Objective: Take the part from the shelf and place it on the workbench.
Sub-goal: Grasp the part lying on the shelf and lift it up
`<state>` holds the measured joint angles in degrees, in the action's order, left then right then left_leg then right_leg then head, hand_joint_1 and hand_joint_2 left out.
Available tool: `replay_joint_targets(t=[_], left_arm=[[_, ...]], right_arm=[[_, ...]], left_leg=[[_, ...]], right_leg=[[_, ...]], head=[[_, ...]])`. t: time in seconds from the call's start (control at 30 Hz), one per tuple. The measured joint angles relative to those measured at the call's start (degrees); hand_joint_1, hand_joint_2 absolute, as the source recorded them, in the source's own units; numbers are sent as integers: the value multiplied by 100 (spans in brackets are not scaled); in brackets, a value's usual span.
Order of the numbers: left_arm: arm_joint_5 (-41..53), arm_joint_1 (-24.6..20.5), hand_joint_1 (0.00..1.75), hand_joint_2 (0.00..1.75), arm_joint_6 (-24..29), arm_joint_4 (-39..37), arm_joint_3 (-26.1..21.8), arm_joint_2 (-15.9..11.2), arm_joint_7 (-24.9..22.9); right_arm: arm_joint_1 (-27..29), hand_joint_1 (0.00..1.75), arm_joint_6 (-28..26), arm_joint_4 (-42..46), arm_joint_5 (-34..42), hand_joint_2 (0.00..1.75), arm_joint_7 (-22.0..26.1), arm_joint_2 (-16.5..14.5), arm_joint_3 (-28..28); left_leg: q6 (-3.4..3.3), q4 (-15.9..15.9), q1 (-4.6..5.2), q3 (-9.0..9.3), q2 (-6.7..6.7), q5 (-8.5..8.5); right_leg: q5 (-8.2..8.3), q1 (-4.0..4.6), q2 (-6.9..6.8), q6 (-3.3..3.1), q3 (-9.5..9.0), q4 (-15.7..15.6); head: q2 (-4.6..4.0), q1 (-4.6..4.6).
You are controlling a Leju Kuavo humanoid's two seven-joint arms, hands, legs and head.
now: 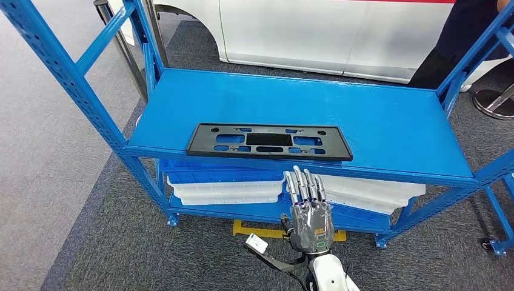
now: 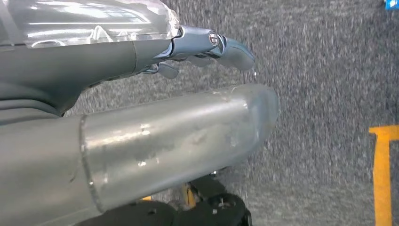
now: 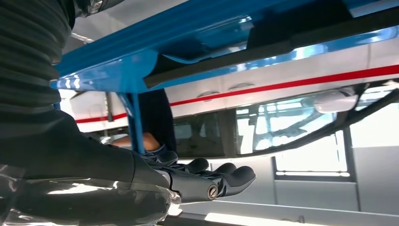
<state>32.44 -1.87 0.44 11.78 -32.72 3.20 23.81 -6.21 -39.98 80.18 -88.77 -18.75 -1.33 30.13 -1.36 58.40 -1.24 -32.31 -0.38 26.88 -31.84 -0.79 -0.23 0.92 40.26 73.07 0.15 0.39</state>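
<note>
Left hand point(image 2: 207, 47): hangs over grey carpet, fingers loosely extended, holding nothing. Part point(image 1: 269, 141): flat black perforated panel, lying at the front edge of the blue shelf point(image 1: 388, 121). Right hand point(image 1: 310, 212): just in front of that edge and higher, fingers straight, released, empty. Advice: slide fingers under the panel's overhanging edge, thumb on top.

Floor: grey carpet point(image 1: 121, 242), darker strip under the rack, lighter strip point(image 1: 36, 151) at 9 o'clock. Yellow floor mark point(image 1: 242, 229) at 6 o'clock, half under the rack's lower level. White vehicle body point(image 1: 315, 33) at 12 o'clock, wheel arch at its left end; right wrist view shows a red stripe point(image 3: 301, 84) along it and windows point(image 3: 282, 127). Person in dark clothes point(image 1: 451, 48) at 2 o'clock. Chrome stand base point(image 1: 494, 103) at 3 o'clock. Lighting even, bright.
</note>
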Motion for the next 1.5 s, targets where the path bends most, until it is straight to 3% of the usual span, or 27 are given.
replay_joint_targets(t=[0.03, 0.1, 0.13, 0.2, 0.3, 0.37, 0.43, 0.47, 0.5, 0.57, 0.63, 0.7, 0.8, 0.83, 0.9, 0.97, 1.0, 1.03, 1.07, 1.1, 1.17, 1.27, 1.33, 1.43, 1.47, 1.5], left_arm=[[0, -1, 0, 0, -9, 0, -9, 0, -9], [0, -8, 0, 0, -27, 0, -17, 0, -18], [0, -12, 0, 0, -30, 0, -22, -1, -23], [0, -19, 0, 0, -26, 0, -41, -3, -44], [1, -26, 0, 0, -16, 0, -62, -17, -89], [1, -28, 0, 0, -15, 0, -74, -31, -110], [0, -15, 0, 0, -15, 0, -92, -38, -131], [2, -7, 0, 0, -15, 0, -100, -43, -142], [7, -1, 0, 0, -15, 0, -107, -48, -155], [15, 5, 0, 0, -15, 0, -113, -52, -170], [19, 0, 0, 0, -13, 0, -117, -56, -180], [34, -3, 0, 0, -5, 0, -125, -59, -190], [62, 10, 0, 0, 10, 0, -139, -57, -202], [63, 7, 0, 0, 14, 0, -145, -56, -208], [59, -4, 0, 0, 9, 0, -159, -57, -220], [55, -9, 0, 0, -7, 0, -180, -60, -230], [55, -6, 0, 0, -14, 0, -190, -60, -233], [55, -3, 0, 0, -19, 0, -196, -61, -235], [55, 0, 0, 0, -26, 0, -198, -61, -238], [57, -1, 0, 0, -31, 0, -199, -60, -241], [77, -15, 0, 0, -41, 0, -204, -62, -254], [145, -28, 0, 0, -40, 0, -223, -69, -281], [178, -36, 0, 0, -31, 0, -236, -72, -288], [187, -36, 0, 0, -21, 0, -259, -79, -310], [185, -29, 0, 0, -20, 0, -274, -86, -322], [186, -24, 0, 0, -20, 0, -291, -95, -333]], right_arm=[[0, 0, 0, -5, 0, 175, 43, -4, 1], [-6, 0, 0, -15, 1, 175, 84, -17, 3], [-7, 0, 0, -21, 1, 175, 97, -25, 3], [-5, 0, 0, -34, 1, 175, 143, -48, 4], [4, 0, -2, -48, 1, 175, 314, -126, 3], [11, 0, -2, -71, 1, 175, 417, -199, 1], [23, 0, -2, -107, 1, 175, 474, -240, 1], [29, 0, -2, -126, 1, 175, 489, -248, 1], [33, 0, -2, -145, 1, 175, 502, -257, 0], [35, 0, -2, -173, 1, 175, 517, -280, -1], [30, 0, -3, -187, 1, 175, 529, -300, -1], [26, 0, -4, -201, 1, 175, 535, -308, -1], [9, 0, -9, -228, 1, 175, 548, -309, -1], [-3, 0, -10, -240, 2, 175, 574, -314, -2], [-19, 0, -11, -288, 8, 175, 660, -336, -11], [-16, 0, -11, -360, 13, 175, 732, -366, -21], [-14, 0, -11, -391, 14, 175, 749, -377, -23], [-14, 0, -11, -415, 14, 175, 757, -386, -24], [-15, 0, -11, -434, 20, 175, 775, -394, -28], [-19, 0, -10, -456, 38, 175, 812, -405, -39], [-25, 0, -10, -514, 104, 175, 955, -447, -100], [-18, 0, -11, -622, 184, 175, 1171, -545, -280], [-29, 0, -11, -682, 221, 175, 1281, -601, -411], [-38, 0, -11, -810, 300, 175, 1439, -674, -549], [-36, 0, -11, -865, 322, 175, 1478, -694, -583], [-34, 0, -11, -917, 337, 175, 1502, -708, -617]], left_leg=[[16, 0, 0, 33, -8, 21], [67, 2, 12, 80, -19, 67], [100, 0, 17, 92, -22, 85], [169, -25, 20, 108, -21, 108], [259, 138, 6, 70, -3, 221], [290, 755, 2, -237, 6, 499], [306, 1471, 1, -665, 6, 726], [305, 1597, 1, -779, 7, 682], [295, 1507, 2, -788, 7, 523], [244, 808, 9, -533, 12, 33], [178, 208, 40, -268, 24, -192], [120, 45, 68, -192, 25, -147], [26, -36, 33, -83, 4, -109], [-3, -59, 21, -34, 1, -95], [-37, -75, 19, 24, 2, -47], [-38, -74, 19, 88, -2, 17], [-27, -73, 19, 138, -6, 56], [-12, -73, 18, 200, -10, 99], [7, -75, 16, 268, -13, 148], [30, -78, 17, 329, -14, 193], [93, -88, 17, 381, -14, 262], [187, -31, 21, 416, -4, 295], [223, 298, 11, 285, 2, 347], [267, 1323, 6, -353, 6, 713], [270, 1550, 6, -545, 6, 817], [265, 1601, 7, -658, 6, 817]], right_leg=[[248, -6, 0, -15, -158, -375], [545, 12, 8, -64, -482, -1076], [581, 29, 13, -88, -565, -1262], [540, 60, 25, -134, -586, -1331], [530, 28, 25, -239, -672, -1414], [495, 26, 9, -310, -745, -1448], [440, 50, 1, -349, -799, -1445], [408, 60, 3, -353, -835, -1444], [372, 67, 7, -349, -883, -1443], [286, 73, 12, -327, -997, -1443], [208, 93, 16, -271, -1064, -1437], [187, 107, 16, -202, -1090, -1424], [124, 95, 18, -116, -1048, -1238], [28, 85, 21, -88, -933, -1018], [-242, 56, 24, -38, -505, -339], [-322, 24, 23, 0, -96, 140], [-189, 12, 22, 9, -24, 102], [45, 3, 21, 8, -58, -133], [342, -1, 19, -7, -172, -522], [533, 11, 19, -32, -284, -864], [670, 52, 19, -104, -411, -1286], [661, 60, 26, -216, -466, -1354], [623, 44, 23, -285, -568, -1393], [533, 58, 18, -363, -680, -1413], [497, 66, 23, -371, -718, -1413], [460, 73, 29, -372, -766, -1413]], head=[[0, 0], [0, -1], [0, 0], [0, -1], [0, -3], [0, -4], [0, -5], [0, -5], [0, -6], [0, -6], [0, -5], [0, -4], [0, -3], [0, -2], [0, 0], [0, 0], [0, 0], [0, 0], [0, 1], [0, 1], [0, 6], [0, 5], [0, 3], [0, -3], [0, -2], [0, -2]])
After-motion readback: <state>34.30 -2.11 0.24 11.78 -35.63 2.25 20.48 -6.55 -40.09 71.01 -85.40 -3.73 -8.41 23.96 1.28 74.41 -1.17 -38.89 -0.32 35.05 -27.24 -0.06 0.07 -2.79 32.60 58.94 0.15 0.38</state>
